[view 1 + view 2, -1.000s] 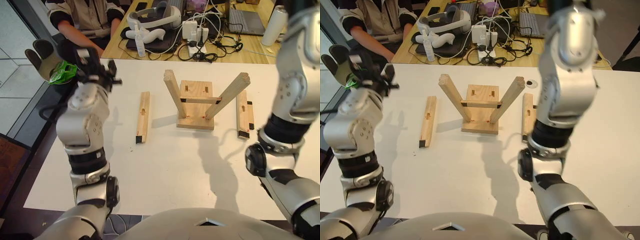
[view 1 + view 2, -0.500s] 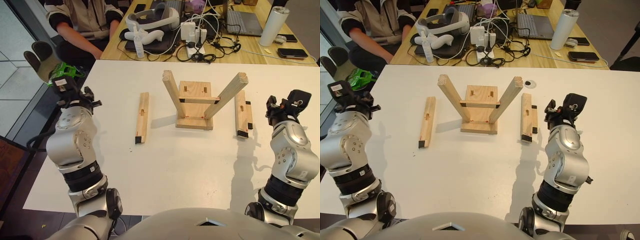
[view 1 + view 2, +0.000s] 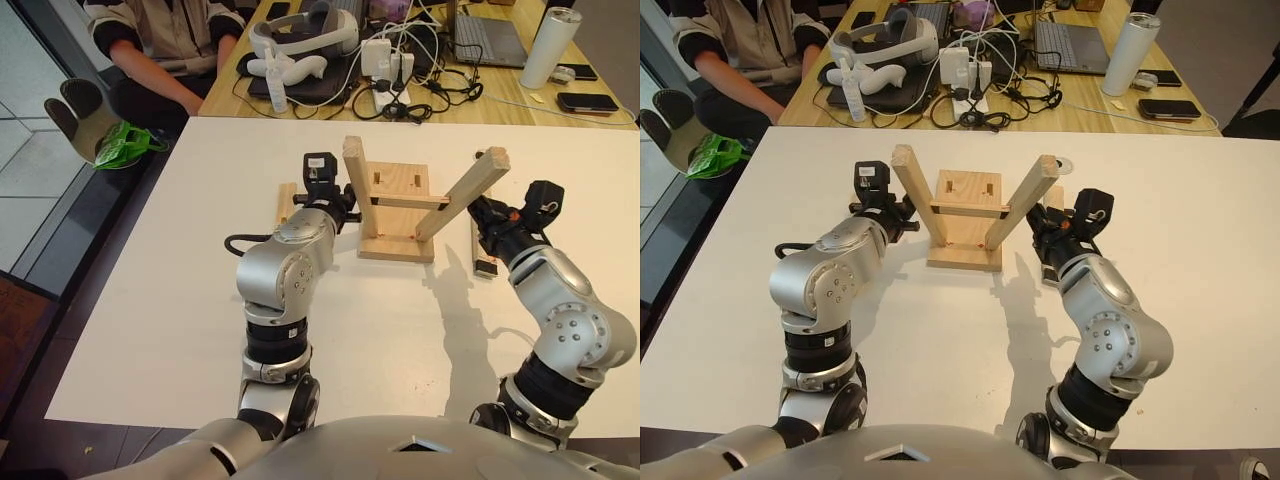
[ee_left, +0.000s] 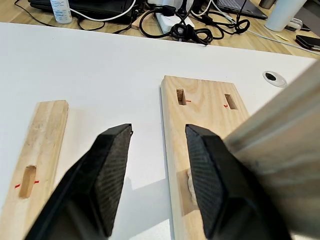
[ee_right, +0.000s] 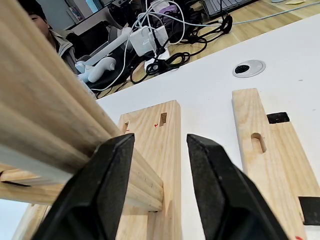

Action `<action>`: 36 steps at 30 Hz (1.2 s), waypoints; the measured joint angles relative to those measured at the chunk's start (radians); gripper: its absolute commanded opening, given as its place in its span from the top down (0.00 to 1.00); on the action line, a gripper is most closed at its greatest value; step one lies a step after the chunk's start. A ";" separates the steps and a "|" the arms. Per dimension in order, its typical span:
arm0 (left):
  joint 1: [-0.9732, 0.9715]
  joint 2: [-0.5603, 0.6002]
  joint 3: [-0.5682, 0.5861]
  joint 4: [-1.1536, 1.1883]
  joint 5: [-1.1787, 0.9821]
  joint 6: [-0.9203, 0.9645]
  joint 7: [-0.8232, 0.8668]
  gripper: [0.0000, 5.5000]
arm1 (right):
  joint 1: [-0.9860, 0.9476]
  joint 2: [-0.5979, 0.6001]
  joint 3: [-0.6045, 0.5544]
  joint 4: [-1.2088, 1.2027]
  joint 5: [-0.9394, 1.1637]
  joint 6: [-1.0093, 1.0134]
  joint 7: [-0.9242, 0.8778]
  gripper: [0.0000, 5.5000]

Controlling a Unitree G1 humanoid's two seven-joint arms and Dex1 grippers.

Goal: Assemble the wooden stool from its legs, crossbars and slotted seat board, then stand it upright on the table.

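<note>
1. The slotted seat board (image 3: 397,235) lies flat on the white desk (image 3: 180,260). Two legs rise from it and splay apart, the left leg (image 3: 360,185) and the right leg (image 3: 463,192), joined by a crossbar (image 3: 408,201).
2. The left arm's jaws stand wide and grip nothing. One left finger (image 4: 107,175) is over bare desk, and the other is over the board's edge by the left leg's foot.
3. The right arm's jaws are also wide and empty. The right fingers (image 5: 107,185) are near the right leg's upper end, to the right of the board.
4. A loose slotted leg (image 4: 35,150) lies flat just beside the left jaws. Two loose bars (image 5: 255,130) lie side by side on the board's right.
</note>
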 measured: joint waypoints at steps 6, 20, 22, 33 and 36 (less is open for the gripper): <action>-0.001 0.203 -0.015 -0.058 -0.013 0.072 -0.158 0.63 | -0.014 -0.017 0.062 0.046 0.022 0.001 0.000 0.63; -0.258 0.423 0.430 0.139 0.030 -0.337 -0.114 0.63 | -0.039 -0.132 0.041 0.234 -0.166 -0.246 -0.151 0.63; -0.384 0.391 0.474 0.157 -0.061 -0.403 -0.129 0.63 | -0.038 -0.135 0.058 0.233 -0.168 -0.246 -0.149 0.63; -0.245 0.353 0.044 0.100 -0.280 -0.197 -0.258 0.63 | -0.038 -0.142 0.116 0.229 -0.163 -0.244 -0.131 0.63; -0.232 0.324 0.025 0.106 -0.237 -0.245 -0.242 0.63 | -0.052 -0.154 0.136 0.218 -0.152 -0.247 -0.103 0.63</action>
